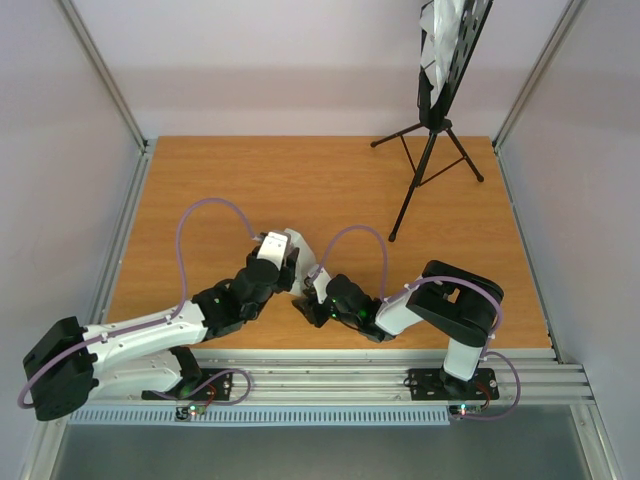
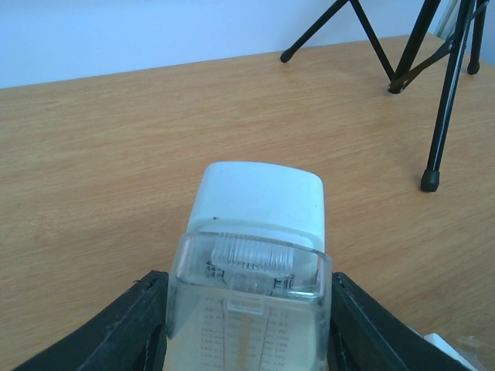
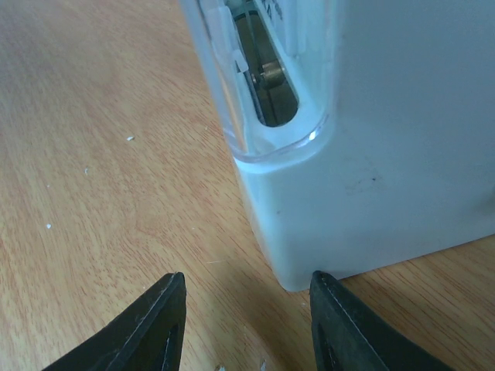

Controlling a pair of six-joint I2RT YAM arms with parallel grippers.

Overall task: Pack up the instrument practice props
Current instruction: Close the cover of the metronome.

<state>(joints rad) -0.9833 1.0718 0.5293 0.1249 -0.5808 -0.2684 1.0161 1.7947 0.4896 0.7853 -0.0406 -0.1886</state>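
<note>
Top view: the left gripper (image 1: 285,262) clamps the metronome (image 1: 296,246) near the middle of the table's (image 1: 250,180) front edge, the music stand (image 1: 432,150) well apart. Left wrist: its fingers (image 2: 128,328) press the clear cover's sides. Right wrist: the right gripper (image 3: 246,297) gapes empty beside the base; a low, steadying hold there looks wise.

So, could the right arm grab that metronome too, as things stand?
Probably yes: the right fingers, open, sit by the bottom corner of the metronome, nothing between. And the left fingers clasp its sides higher up, leaving the base free to grip.
</note>
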